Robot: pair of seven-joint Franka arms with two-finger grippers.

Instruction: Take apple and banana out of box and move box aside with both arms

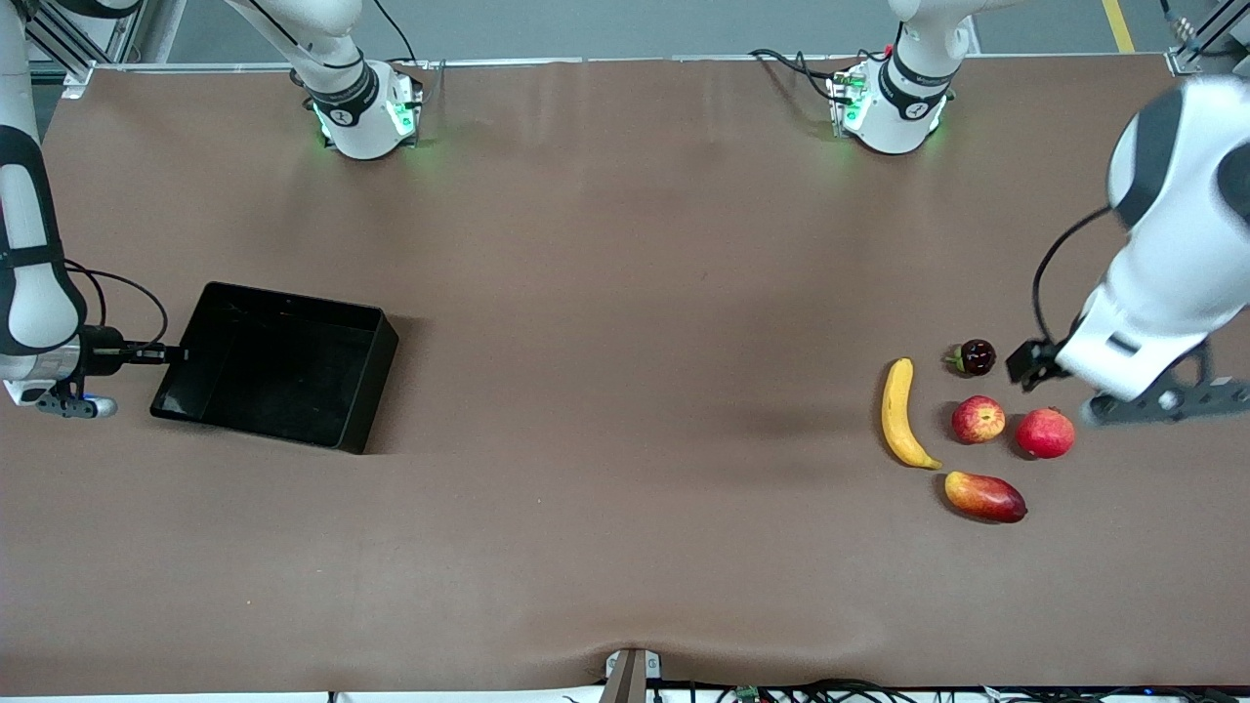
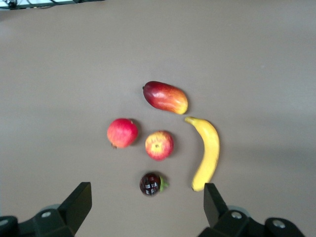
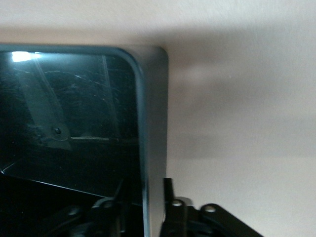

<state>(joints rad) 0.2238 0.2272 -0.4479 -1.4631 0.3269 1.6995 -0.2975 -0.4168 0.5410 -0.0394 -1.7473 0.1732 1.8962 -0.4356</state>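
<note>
The yellow banana (image 1: 898, 415) and the small red-yellow apple (image 1: 978, 419) lie side by side on the brown table toward the left arm's end; both show in the left wrist view, banana (image 2: 207, 153) and apple (image 2: 159, 145). My left gripper (image 1: 1167, 402) hangs open and empty in the air beside the fruit group (image 2: 146, 197). The black box (image 1: 293, 303) sits toward the right arm's end. My right gripper (image 1: 168, 353) is opening at its end wall (image 3: 153, 123), one finger inside and one outside (image 3: 143, 190).
A plain red pomegranate (image 1: 1045, 434), a red-orange mango (image 1: 984, 496) and a small dark glossy fruit (image 1: 975, 357) lie round the apple. The mango is nearest the front camera. The brown cloth (image 1: 625, 391) covers the whole table between box and fruits.
</note>
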